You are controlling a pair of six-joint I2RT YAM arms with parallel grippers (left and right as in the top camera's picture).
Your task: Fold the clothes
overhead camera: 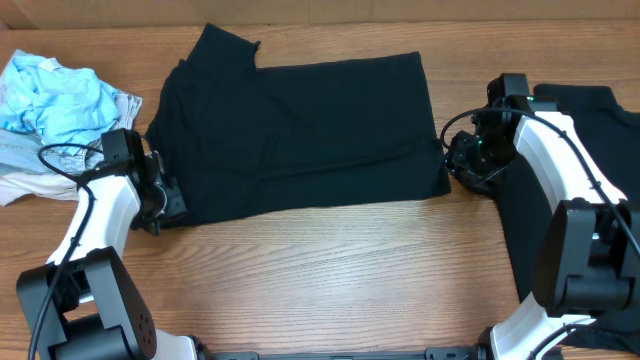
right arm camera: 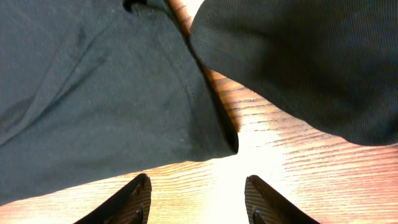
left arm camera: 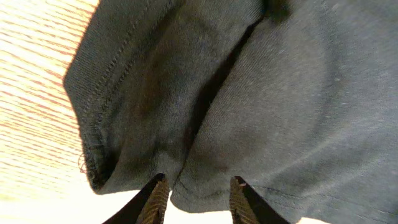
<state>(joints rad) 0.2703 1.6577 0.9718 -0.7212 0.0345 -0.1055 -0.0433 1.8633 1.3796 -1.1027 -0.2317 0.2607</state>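
A black T-shirt (overhead camera: 300,130) lies folded flat across the middle of the table. My left gripper (overhead camera: 165,205) is at its near left corner. In the left wrist view the left gripper (left arm camera: 198,182) stands open, with a rounded fold of the shirt (left arm camera: 249,93) lying loose between the fingertips. My right gripper (overhead camera: 458,165) is at the shirt's right edge. Seen from the right wrist, the right gripper (right arm camera: 198,178) is open over bare wood, just short of the shirt's corner (right arm camera: 93,93). A second black garment (overhead camera: 590,100) lies at the right under the right arm, and shows too as dark cloth (right arm camera: 311,62).
A crumpled pile of light blue clothes (overhead camera: 60,100) sits at the far left, with white cloth (overhead camera: 20,180) below it. Bare wood (overhead camera: 330,270) runs along the front of the table.
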